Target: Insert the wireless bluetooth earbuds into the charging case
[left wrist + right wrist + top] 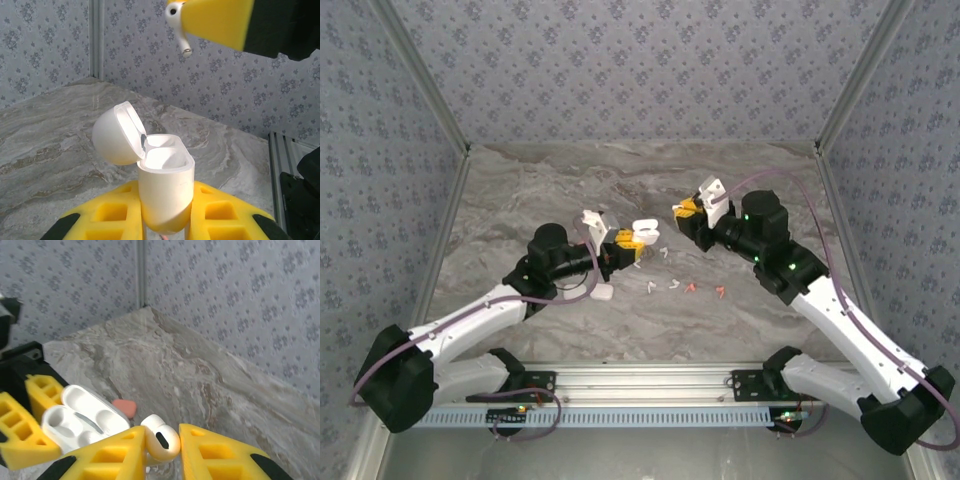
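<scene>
Mid-insertion here, and nothing seated yet by the look of it. The left gripper (pixel 620 250) is pressed tight on the charging case (pixel 165 182), holding it above the middle of the worktop (pixel 520 190) with its lid (pixel 116 134) swung back on the hinge. Both wells look empty.

Over to the right gripper (pixel 690 210): it pinches one white earbud (pixel 161 440) between its yellow pads, lifted off the worktop, near the case's open mouth but apart from it. So the job, I'd judge, is barely begun. This bud needs lining up stem-first and lowering in.

Waiting below, loose earbuds (pixel 672 286) lie scattered between the centre and the near edge, some white, a couple orange-red. A second white case (pixel 602 293) rests beside the left arm.

The case is smooth glossy plastic, a rounded pillbox with a domed lid. The bud is a shiny bulb on a thin stem. The pads are blocky, with square pockets, and the worktop is grey, marbled and matte.
</scene>
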Controlling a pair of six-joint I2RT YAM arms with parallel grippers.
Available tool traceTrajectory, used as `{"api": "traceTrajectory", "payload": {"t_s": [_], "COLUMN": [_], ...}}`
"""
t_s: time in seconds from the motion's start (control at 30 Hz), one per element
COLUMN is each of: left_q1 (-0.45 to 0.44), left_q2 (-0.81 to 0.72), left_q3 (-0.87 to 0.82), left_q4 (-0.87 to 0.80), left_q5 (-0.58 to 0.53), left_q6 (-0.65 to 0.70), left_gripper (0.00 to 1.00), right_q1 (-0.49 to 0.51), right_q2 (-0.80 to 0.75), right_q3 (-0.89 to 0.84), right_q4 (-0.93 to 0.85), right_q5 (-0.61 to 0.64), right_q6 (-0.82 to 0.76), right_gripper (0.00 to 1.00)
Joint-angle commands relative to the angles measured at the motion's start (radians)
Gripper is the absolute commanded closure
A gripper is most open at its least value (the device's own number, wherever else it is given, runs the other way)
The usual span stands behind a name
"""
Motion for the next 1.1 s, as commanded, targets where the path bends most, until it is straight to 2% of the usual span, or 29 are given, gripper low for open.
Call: {"api": "traceTrajectory", "payload": {"t_s": [0.0,0.3,0.7,1.07], "left_q1": [-0.013,-0.025,-0.027,-0.027], "left_q2": [-0.005,-0.015,-0.025,-0.027], "left_q3": [0.045,0.047,0.051,0.055], "left_q4": [0.055,0.062,0.085,0.083], "left_q5": [0.033,0.038,0.031,0.031], "left_q6": [-0.018,-0.027,-0.053,-0.052], "left_gripper": [1.00,1.00,1.00,1.00], "right_q1": [0.023,0.080,0.103,0.105], "right_q2": [-0.003,0.023,0.019,0.020], "right_q3": [-0.011,-0.033,-0.094,-0.103], "right_q4": [0.052,0.088,0.109,0.102], "right_q5": [-0.010,0.002,0.025,-0.034], "right_q6": [-0.060,-0.102,-0.113,-0.110], "right_gripper": [0.76,0.76,0.76,0.76]}}
